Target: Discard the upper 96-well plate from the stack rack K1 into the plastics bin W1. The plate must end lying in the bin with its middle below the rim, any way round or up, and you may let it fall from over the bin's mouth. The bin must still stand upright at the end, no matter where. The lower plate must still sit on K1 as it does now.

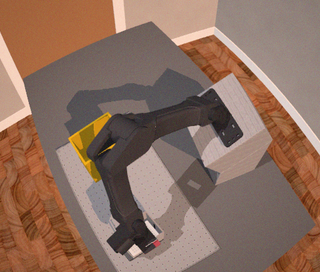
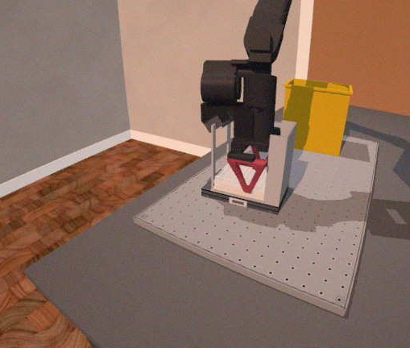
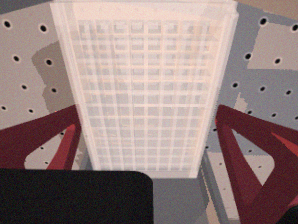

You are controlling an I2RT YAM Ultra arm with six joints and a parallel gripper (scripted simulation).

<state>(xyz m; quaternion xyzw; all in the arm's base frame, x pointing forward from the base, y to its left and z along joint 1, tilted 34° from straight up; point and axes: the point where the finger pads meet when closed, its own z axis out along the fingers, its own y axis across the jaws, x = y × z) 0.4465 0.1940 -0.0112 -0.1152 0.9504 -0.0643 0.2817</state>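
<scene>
The stack rack K1 stands on the perforated plate, with thin posts on one side and a grey wall on the other. The white upper 96-well plate lies on top of the stack inside it, and it also shows in the exterior view. My gripper is open, reaching down into the rack, with one red finger on each long side of the plate. The fingers do not press on the plate. The lower plate is hidden under the upper one. The yellow plastics bin W1 stands upright behind the rack.
The grey perforated base plate carries the rack and bin. A pale block on the table holds my arm's base. The arm reaches over the bin in the top view. The rack's wall and posts stand close beside my fingers.
</scene>
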